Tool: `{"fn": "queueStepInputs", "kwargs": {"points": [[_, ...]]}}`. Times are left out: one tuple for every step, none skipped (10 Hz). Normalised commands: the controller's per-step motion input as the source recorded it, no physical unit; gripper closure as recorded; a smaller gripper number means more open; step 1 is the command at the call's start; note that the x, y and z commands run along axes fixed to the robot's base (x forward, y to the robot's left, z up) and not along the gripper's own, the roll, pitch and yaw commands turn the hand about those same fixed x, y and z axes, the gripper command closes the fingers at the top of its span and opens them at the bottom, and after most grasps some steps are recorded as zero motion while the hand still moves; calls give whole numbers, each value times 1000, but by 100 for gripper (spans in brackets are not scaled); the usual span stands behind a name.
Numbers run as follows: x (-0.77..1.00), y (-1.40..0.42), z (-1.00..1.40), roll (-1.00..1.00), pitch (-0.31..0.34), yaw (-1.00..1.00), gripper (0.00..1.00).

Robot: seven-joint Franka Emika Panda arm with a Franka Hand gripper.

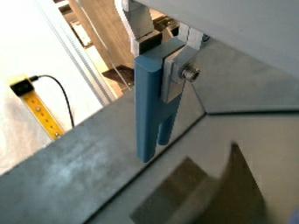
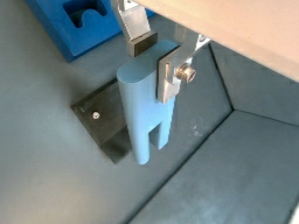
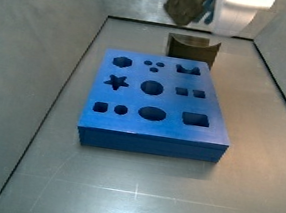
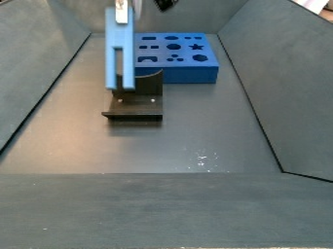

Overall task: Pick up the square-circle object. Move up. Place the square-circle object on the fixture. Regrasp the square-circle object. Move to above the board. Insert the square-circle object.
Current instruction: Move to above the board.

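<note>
Gripper clamped on upper end of square-circle object: slim pale blue peg, slotted lower end, upright above fixture.

You are looking at a dull grey floor that is running between sloping grey walls in both side views. A few pale specks are glinting on it near the front. In a wrist view, a yellow strip with dark markings is standing outside the wall, a thin black cable is looping up from its top end, and a wooden frame is showing behind.
</note>
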Motion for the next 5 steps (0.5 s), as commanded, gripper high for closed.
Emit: {"fn": "queueStepInputs", "kwargs": {"points": [[142, -5, 1000, -37, 39, 78, 100], [134, -4, 1000, -40, 44, 65, 100], [114, -9, 1000, -42, 63, 46, 100], [94, -15, 982, -47, 81, 37, 100], [59, -12, 780, -51, 101, 33, 100]]}}
